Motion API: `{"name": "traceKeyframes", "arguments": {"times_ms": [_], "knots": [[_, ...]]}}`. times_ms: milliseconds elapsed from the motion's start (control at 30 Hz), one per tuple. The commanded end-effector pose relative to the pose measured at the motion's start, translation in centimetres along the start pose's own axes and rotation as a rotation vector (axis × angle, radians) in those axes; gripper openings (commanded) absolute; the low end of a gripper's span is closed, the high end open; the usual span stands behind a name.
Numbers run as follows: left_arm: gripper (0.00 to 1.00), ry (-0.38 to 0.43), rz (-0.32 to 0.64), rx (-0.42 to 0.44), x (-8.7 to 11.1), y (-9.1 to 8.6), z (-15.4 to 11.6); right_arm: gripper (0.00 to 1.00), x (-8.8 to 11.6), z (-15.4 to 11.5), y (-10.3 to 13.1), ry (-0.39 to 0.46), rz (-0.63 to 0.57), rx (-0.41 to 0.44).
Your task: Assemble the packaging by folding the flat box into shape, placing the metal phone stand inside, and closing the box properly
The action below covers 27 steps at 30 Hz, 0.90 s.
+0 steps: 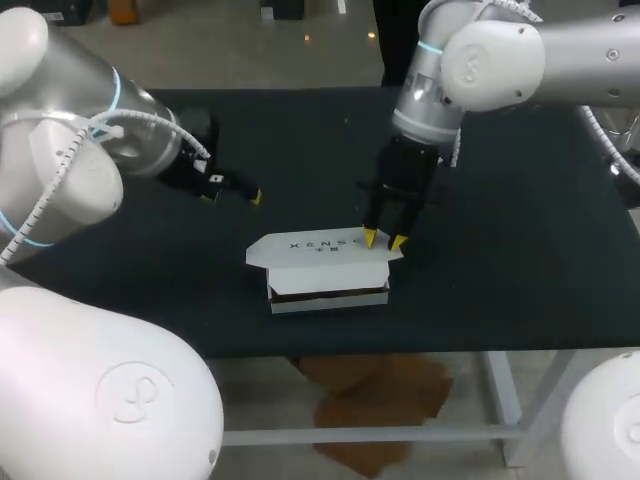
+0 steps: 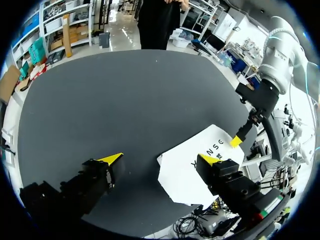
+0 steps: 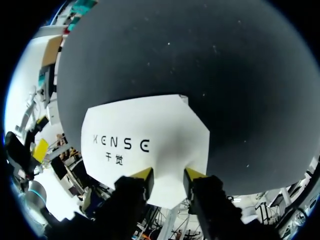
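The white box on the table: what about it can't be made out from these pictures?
Inside of the box: hidden in every view by the lid lying over it, so no phone stand shows.
Right gripper: head and right wrist views put it at the lid's edge; gripping or only pressing is unclear.
Box's far side: head view, behind the lid.

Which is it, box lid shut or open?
Down but not tucked: the lid overhangs the box front, dark gap beneath. Right gripper sits at its corner.
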<state>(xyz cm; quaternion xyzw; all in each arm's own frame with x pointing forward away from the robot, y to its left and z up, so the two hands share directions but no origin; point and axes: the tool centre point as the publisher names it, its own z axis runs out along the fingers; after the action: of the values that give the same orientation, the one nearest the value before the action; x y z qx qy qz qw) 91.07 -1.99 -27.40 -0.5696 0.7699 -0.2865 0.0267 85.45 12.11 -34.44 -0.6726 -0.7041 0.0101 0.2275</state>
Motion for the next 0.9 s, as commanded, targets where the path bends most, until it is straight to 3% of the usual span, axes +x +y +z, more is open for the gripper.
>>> {"name": "traceKeyframes", "arguments": {"times_ms": [33, 133, 200, 367, 433, 467, 800, 833, 900], "knots": [[1.0, -0.351, -0.52, -0.009, 0.5, -0.2, 0.1, 0.44, -0.2, 0.2, -0.4, 0.008, -0.005, -0.017], [1.0, -0.351, -0.52, -0.009, 0.5, -0.2, 0.1, 0.43, -0.2, 0.3, -0.4, 0.016, -0.007, -0.025], [1.0, -0.366, -0.664, -0.088, 0.4, -0.9, 0.7, 0.43, -0.2, 0.3, -0.5, 0.017, -0.006, -0.032], [1.0, -0.412, -0.85, -0.173, 0.8, -0.7, 1.7, 0.43, -0.1, 0.2, -0.6, 0.011, -0.009, -0.051], [1.0, -0.486, -0.912, -0.144, 1.0, -0.4, 1.9, 0.43, -0.1, 0.2, -0.7, 0.011, -0.01, -0.057], [1.0, -0.562, -0.944, -0.084, 1.2, -0.2, 2.0, 0.43, -0.1, 0.2, -0.7, 0.012, -0.011, -0.059], [1.0, -0.562, -0.944, -0.084, 1.2, -0.2, 2.0, 0.44, 0.1, 0.2, -0.7, 0.013, -0.023, -0.086], [1.0, -0.597, -1.005, -0.108, 1.3, -0.7, 2.3, 0.44, 0.1, 0.2, -0.8, 0.013, -0.022, -0.088], [1.0, -0.632, -1.041, -0.134, 1.7, -1.0, 2.9, 0.44, 0.0, 0.4, -0.8, 0.017, -0.019, -0.091]]}}
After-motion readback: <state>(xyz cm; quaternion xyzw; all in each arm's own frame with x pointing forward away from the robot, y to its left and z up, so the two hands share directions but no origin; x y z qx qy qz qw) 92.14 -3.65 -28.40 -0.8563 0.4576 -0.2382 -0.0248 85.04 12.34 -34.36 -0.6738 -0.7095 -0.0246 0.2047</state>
